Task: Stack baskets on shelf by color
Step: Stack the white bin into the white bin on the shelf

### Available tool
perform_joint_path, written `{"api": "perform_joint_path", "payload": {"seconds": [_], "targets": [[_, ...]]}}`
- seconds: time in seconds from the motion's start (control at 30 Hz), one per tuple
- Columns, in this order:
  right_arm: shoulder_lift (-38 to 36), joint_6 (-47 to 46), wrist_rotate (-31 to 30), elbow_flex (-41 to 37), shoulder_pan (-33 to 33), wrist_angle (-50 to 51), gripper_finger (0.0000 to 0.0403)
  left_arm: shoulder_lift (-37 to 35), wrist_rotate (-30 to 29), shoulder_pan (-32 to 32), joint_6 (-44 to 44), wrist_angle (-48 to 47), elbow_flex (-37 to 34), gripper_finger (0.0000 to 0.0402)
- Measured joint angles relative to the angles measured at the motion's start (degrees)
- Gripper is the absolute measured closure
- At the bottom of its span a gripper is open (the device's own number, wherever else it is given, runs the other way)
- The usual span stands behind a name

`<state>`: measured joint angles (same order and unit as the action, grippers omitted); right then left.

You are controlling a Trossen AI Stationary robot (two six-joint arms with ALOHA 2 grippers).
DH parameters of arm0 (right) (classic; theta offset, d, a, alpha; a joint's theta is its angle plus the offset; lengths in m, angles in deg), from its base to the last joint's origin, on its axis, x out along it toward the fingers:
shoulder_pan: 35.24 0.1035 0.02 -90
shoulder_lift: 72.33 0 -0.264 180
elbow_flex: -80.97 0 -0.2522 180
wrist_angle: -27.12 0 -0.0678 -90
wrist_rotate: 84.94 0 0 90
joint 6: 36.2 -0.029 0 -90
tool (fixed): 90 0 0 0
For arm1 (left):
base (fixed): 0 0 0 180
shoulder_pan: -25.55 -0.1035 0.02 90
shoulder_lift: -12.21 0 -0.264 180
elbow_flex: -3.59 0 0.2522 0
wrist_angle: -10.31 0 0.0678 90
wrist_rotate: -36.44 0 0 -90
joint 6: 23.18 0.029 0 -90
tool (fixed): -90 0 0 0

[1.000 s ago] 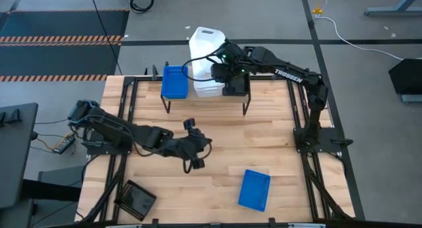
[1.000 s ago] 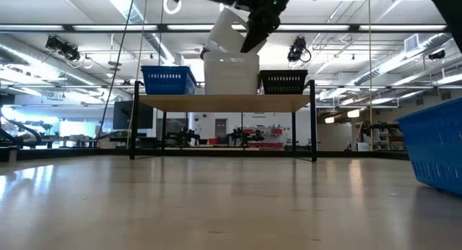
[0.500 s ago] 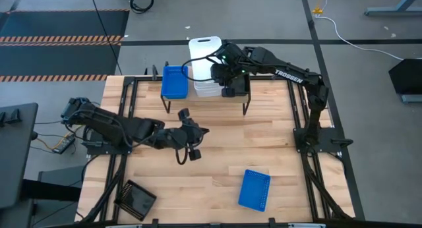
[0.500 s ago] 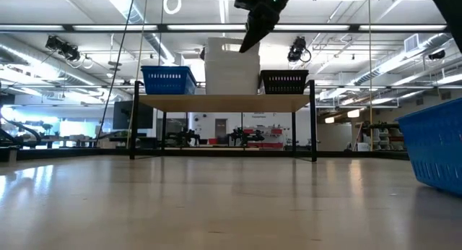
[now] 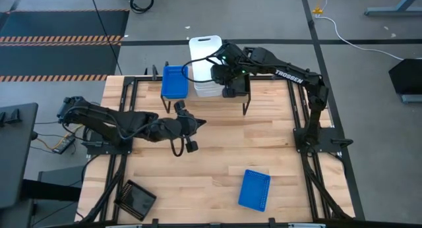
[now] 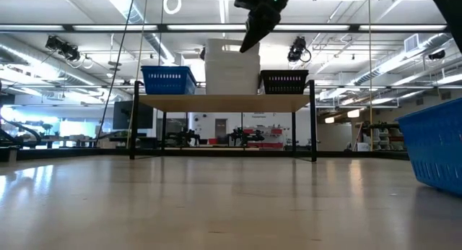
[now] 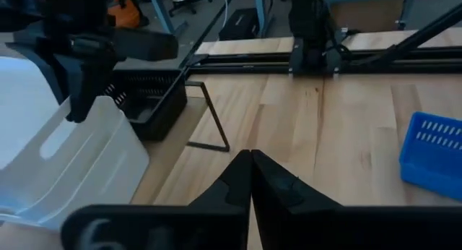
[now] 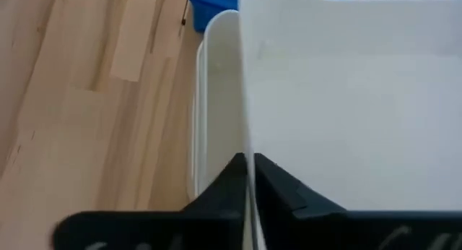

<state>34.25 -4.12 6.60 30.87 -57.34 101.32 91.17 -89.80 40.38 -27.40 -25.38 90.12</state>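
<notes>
The shelf [image 6: 224, 102] stands at the table's far middle and carries a blue basket [image 5: 175, 82], a stack of white baskets [image 5: 206, 64] and a black basket [image 6: 283, 82]. My right gripper [image 5: 221, 73] comes over the shelf from the right and is shut on the top white basket [image 6: 232, 51], which is level but not yet nested in the white one below. My left gripper [image 5: 188, 128] is shut and hovers over the table's middle, touching nothing. A second blue basket [image 5: 254, 189] lies near the near edge, and another black basket [image 5: 135, 199] sits at the near left corner. My right gripper pinches the top white basket's short near end wall, the one with the handle hole, with one finger [image 8: 224, 188] outside it and one inside. The fingers come from above, slanting from the right. The basket is held level over the white basket [image 8: 198, 98] under it.
Black frame rails [image 5: 300, 122] run along the table's left and right sides. The wooden tabletop [image 5: 264, 142] between the shelf and the near blue basket is bare. In the low view the near blue basket [image 6: 437, 152] stands large at the right.
My right gripper brought the tilted white basket level over the white stack; it has stayed still since. My left arm drew back toward the table's left and far side, its gripper staying shut.
</notes>
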Motion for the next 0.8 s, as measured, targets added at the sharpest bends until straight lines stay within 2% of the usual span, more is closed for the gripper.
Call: {"api": "perform_joint_path", "payload": {"seconds": [0.1, 0.53, 0.8], "targets": [[-0.08, 1.59, -0.08, 0.00, 0.37, 0.02, 0.0392, 0.02, 0.01, 0.59, -0.62, -1.29, -0.03, 0.0391], [-2.66, 2.02, -1.93, 0.02, 3.50, -0.19, 0.0392, 0.02, -0.17, 1.22, -1.55, -2.32, -0.04, 0.0387], [-2.65, -0.37, -1.42, -0.01, 4.23, 3.54, 0.0390, 0.02, -0.17, 1.21, -2.66, -2.32, -0.04, 0.0388]]}}
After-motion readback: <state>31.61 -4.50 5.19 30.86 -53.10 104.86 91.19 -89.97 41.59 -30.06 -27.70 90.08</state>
